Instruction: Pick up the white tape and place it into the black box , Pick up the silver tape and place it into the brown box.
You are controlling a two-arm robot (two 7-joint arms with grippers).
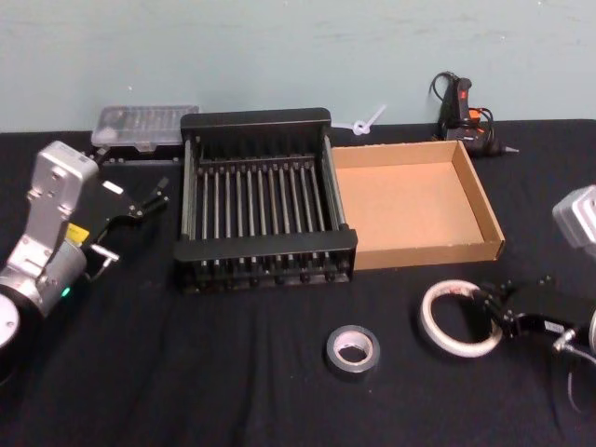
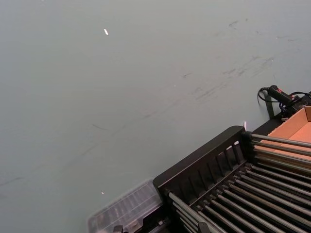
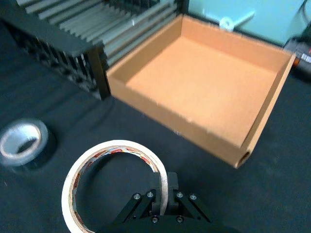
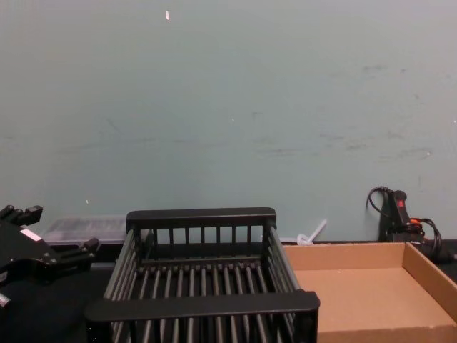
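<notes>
Two boxes: black box (image 1: 265,200) and brown box (image 1: 416,202) stand touching side by side on the counter (image 1: 186,372), both without tape inside.
White tape: white tape (image 1: 453,318) is held tilted near the brown box's front wall; right gripper (image 1: 491,312) has its jaws pinching the ring's wall, one inside, one outside.
Silver tape: silver tape (image 1: 353,350) lies flat just left of the white ring, untouched.
Risk: the thin-wall pinch may let the ring swing or slip on lifting, or clip the crate rim.
Left arm: left gripper (image 1: 149,198) hangs parked beside the crate, jaws spread.
</notes>
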